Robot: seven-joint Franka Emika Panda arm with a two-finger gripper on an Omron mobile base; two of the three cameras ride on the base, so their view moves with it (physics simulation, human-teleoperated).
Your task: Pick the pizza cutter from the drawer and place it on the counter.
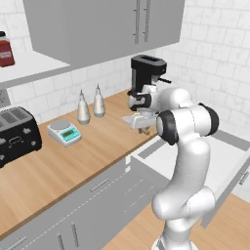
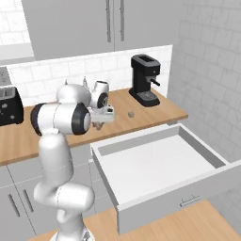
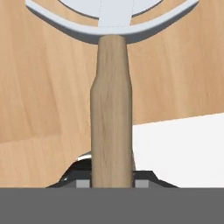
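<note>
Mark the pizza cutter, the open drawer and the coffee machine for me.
pizza cutter (image 3: 110, 118): hand view, middle of its wooden handle.
drawer (image 2: 160, 164): right base view, bare white floor inside.
coffee machine (image 2: 144, 70): right base view, upper black body.

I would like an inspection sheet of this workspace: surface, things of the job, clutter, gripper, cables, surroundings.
Surface: the counter is light-brown wood over grey cabinets.
Job's things: the pizza cutter is held by its tan handle, wheel head pointing away from the hand, over the counter's front edge. The drawer is pulled open, its white inside bare.
Clutter: toaster, kitchen scale, two shakers, coffee machine, small grey lump.
Gripper: the gripper is closed on the cutter's handle, above the counter.
Cables: nothing seen.
Surroundings: white tiled wall, grey upper cabinets, white wall shelf with a red jar.
</note>
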